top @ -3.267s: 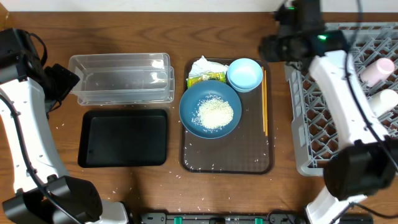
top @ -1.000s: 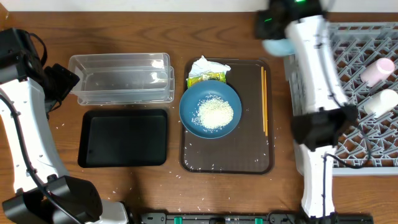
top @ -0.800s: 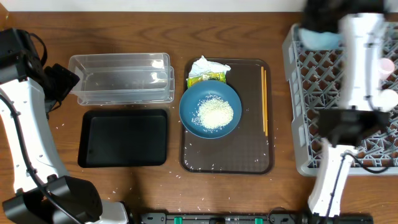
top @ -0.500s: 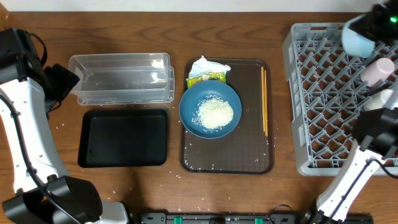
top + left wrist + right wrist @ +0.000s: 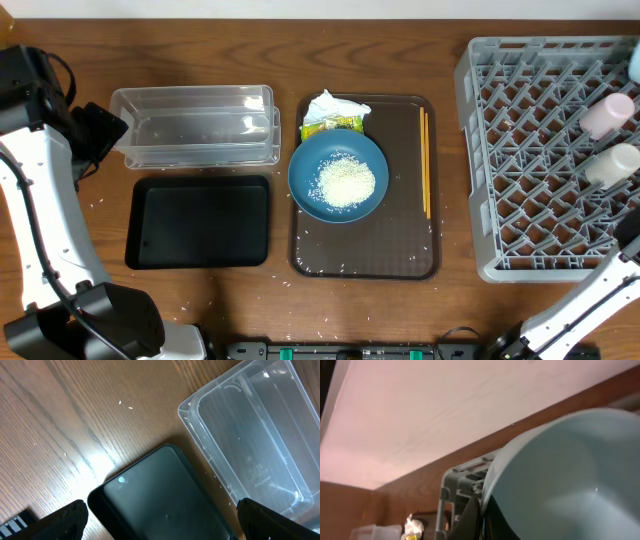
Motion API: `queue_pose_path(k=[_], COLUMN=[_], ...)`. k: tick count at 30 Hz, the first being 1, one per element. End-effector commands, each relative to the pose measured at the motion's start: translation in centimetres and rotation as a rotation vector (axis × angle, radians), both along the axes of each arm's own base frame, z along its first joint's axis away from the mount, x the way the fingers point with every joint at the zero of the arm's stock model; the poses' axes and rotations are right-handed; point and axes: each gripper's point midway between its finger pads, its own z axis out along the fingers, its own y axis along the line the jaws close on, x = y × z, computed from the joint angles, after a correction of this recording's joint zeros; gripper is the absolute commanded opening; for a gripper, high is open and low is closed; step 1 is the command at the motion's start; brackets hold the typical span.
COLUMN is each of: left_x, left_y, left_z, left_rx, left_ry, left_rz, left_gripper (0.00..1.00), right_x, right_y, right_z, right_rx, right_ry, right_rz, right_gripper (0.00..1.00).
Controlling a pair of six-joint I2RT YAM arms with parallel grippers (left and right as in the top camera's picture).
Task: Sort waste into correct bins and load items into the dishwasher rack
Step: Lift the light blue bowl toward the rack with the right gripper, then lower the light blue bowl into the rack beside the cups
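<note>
The small light-blue bowl (image 5: 560, 485) has left the brown serving tray (image 5: 405, 245) and now rides at the far right edge of the dishwasher rack (image 5: 520, 150), its rim pinched in the closed jaws of the right gripper (image 5: 481, 516). The left gripper (image 5: 160, 522), jaws spread wide and empty, hangs above the black tray (image 5: 150, 490) and clear tub (image 5: 250, 435). A small mound of rice sits in the large dark-blue bowl (image 5: 305, 170) on the serving tray.

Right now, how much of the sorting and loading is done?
Done: the pink cup and the white cup lie in the dishwasher rack. In hand: the right tool grips the light-blue bowl by its rim. Left: the dark-blue bowl of rice, the napkin, the wrapper and the chopsticks sit on the brown tray; the left tool is open above the black tray, holding nothing.
</note>
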Motion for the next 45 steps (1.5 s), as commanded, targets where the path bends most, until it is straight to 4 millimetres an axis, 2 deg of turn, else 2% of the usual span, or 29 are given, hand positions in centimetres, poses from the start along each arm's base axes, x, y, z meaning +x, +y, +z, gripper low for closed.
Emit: queue_pose_path(k=[1, 4, 9, 15, 23, 29, 34, 40, 45], left_x=[-0.1, -0.1, -0.1, -0.1, -0.1, -0.1, -0.1, -0.1, -0.1], left_y=[0.2, 0.2, 0.2, 0.2, 0.2, 0.2, 0.2, 0.2, 0.2], left_z=[0.9, 0.9, 0.9, 0.9, 0.9, 0.9, 0.9, 0.9, 0.9], left_rx=[0.013, 0.013, 0.013, 0.013, 0.013, 0.013, 0.013, 0.013, 0.013], left_ry=[-0.023, -0.023, -0.023, -0.023, -0.023, -0.023, -0.023, -0.023, -0.023], left_rz=[0.014, 0.014, 0.013, 0.014, 0.014, 0.014, 0.014, 0.014, 0.014], left_gripper=[0.98, 0.98, 0.98, 0.98, 0.98, 0.98, 0.98, 0.98, 0.98], right_x=[-0.8, -1.4, -2.0, -1.6, -1.5, -2.1, -3.4, -5.9, -8.3], right_y=[-0.5, -1.9, -2.6, -3.9, -3.9, -4.7, -6.0, -8.0, -9.4], right_z=[-0.1, -1.5, -2.5, -3.7, -4.0, -4.1, -4.5, -6.3, -6.0], right_rx=[0.053, 0.088, 0.131, 0.166, 0.167, 0.219, 0.291, 0.318, 0.297], right_ry=[-0.032, -0.035, -0.095, -0.106, -0.126, -0.098, -0.051, 0.043, 0.138], right_rz=[0.014, -0.01, 0.016, -0.027, -0.019, -0.056, -0.107, -0.208, -0.323], right_gripper=[0.01, 0.01, 0.01, 0.01, 0.01, 0.04, 0.04, 0.07, 0.07])
